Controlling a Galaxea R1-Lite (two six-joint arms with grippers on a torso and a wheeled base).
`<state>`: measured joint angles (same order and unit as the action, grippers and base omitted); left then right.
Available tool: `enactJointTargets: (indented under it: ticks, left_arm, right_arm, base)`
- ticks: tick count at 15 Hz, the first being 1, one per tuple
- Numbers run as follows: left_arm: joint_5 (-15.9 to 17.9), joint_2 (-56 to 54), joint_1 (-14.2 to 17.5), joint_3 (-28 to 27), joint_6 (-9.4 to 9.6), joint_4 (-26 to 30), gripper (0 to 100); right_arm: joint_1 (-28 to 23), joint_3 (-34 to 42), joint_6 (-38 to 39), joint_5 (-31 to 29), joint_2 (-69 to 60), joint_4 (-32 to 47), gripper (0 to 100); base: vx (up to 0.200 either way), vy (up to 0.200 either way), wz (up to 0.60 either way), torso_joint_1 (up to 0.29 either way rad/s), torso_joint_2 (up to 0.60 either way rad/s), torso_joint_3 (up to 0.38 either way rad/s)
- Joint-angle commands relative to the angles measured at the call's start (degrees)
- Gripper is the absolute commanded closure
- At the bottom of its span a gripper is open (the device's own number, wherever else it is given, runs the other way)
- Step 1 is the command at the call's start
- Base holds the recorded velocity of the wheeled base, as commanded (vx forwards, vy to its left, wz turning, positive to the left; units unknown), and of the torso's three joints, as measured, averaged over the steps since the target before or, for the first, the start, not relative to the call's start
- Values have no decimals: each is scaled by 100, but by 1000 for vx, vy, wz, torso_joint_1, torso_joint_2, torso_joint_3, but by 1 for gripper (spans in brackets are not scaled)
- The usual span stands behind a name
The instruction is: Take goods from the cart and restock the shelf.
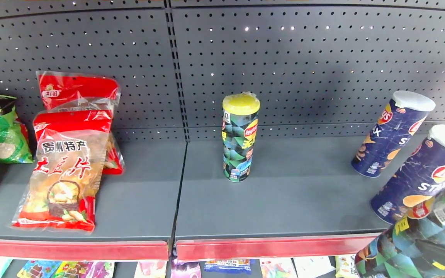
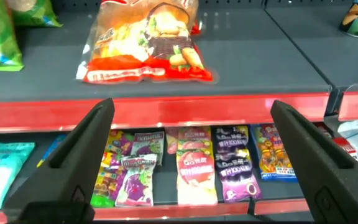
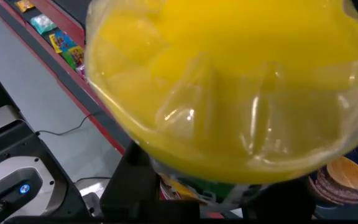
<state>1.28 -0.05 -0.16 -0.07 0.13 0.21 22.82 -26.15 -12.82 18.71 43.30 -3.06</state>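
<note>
Left gripper (image 2: 191, 104) spread wide, empty, right gripper (image 1: 437, 254) mostly hidden behind the yellow-lidded can (image 3: 229, 81) it grips

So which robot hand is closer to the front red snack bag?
Left. The left gripper is open just before the shelf edge, facing the red snack bag. The right gripper holds a yellow-lidded chip can far off to the shelf's right side.

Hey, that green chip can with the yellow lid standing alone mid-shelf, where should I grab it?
Grip the green can around its mid-body, coming level from the front and straddling its round sides. It stands upright with bare shelf left and right; the back panel probably blocks the rear.
</note>
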Motion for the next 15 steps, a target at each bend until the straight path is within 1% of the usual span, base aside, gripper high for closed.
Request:
enactJointTargets:
  ticks: [1, 4, 5, 6, 7, 8, 9, 10, 11, 12, 13, 14, 15]
  left_arm:
    - [4, 5, -2, -1, -5, -3, 0]
    - [13, 5, -2, -1, 22, -3, 0]
    - [13, 5, 7, -10, 74, -12, 0]
    - [74, 5, -2, -72, 312, -38, 0]
    - [206, 646, -81, -959, 373, -3, 0]
    - [250, 2009, -195, -2120, 136, 6, 0]
    - [443, 2967, -345, -2963, -180, -38, 0]
    - [883, 3687, -617, -3333, -31, -56, 0]
    - [1357, 4206, -995, -3429, 391, -170, 0]
    - [1612, 4848, -1311, -3403, 813, -355, 0]
    - [1639, 5551, -1478, -3508, 909, -645, 0]
    - [1674, 6219, -1812, -3710, 857, -1111, 0]
    - [1735, 6720, -2041, -3886, 663, -1480, 0]
  right_arm:
    - [3, 5, -1, 10, 3, -2, 100]
    - [3, 13, -1, 18, 3, -2, 100]
    - [3, 5, -1, 18, 3, -2, 100]
    - [3, -4, -1, 18, 3, -2, 100]
    - [3, -22, -1, 18, 3, -2, 100]
    - [3, 5, -1, 18, 3, -2, 100]
    - [12, 13, -1, 18, 38, -2, 100]
    - [12, -22, -1, 18, 64, -2, 100]
    - [3, -66, -1, 10, 126, -10, 100]
    - [3, -75, 8, 10, 152, -10, 100]
    - [-6, -66, 8, 10, 161, -10, 100]
    - [-6, -31, 17, 1, 135, -19, 100]
    - [-6, -22, 17, 1, 126, -10, 100]
  base:
    - [0, 0, 0, 0, 0, 0]
    - [0, 0, 0, 0, 0, 0]
    - [0, 0, 0, 0, 0, 0]
    - [0, 0, 0, 0, 0, 0]
    - [0, 0, 0, 0, 0, 0]
    - [0, 0, 0, 0, 0, 0]
    - [0, 0, 0, 0, 0, 0]
    - [0, 0, 0, 0, 0, 0]
    - [0, 0, 0, 0, 0, 0]
    - [0, 0, 0, 0, 0, 0]
    - [0, 0, 0, 0, 0, 0]
    - [0, 0, 0, 0, 0, 0]
    - [0, 0, 0, 0, 0, 0]
